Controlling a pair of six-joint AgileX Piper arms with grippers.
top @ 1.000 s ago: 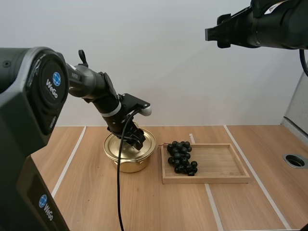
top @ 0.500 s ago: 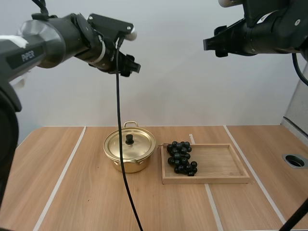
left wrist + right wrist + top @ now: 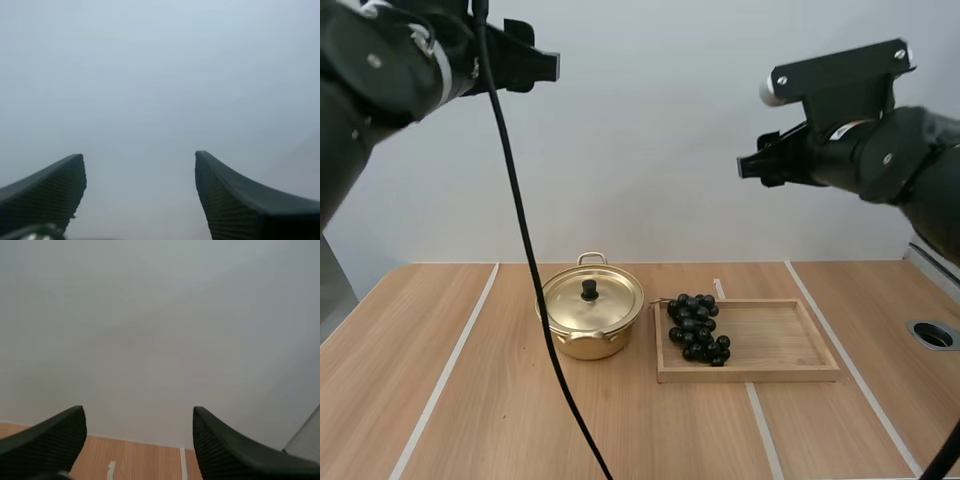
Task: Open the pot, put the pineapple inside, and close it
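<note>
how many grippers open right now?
2: left gripper high on the left, right gripper high on the right; both empty, well above the table.

The right tool (image 3: 136, 415) is pointing toward a plain pale wall (image 3: 150, 315). Its two black fingers (image 3: 47, 442) are standing well apart, with their ribbed inner faces turned toward each other. Between the fingers, a strip of wooden tabletop (image 3: 145, 460) is meeting the base of the wall. Two white lines (image 3: 182, 462) are running along the tabletop.
</note>
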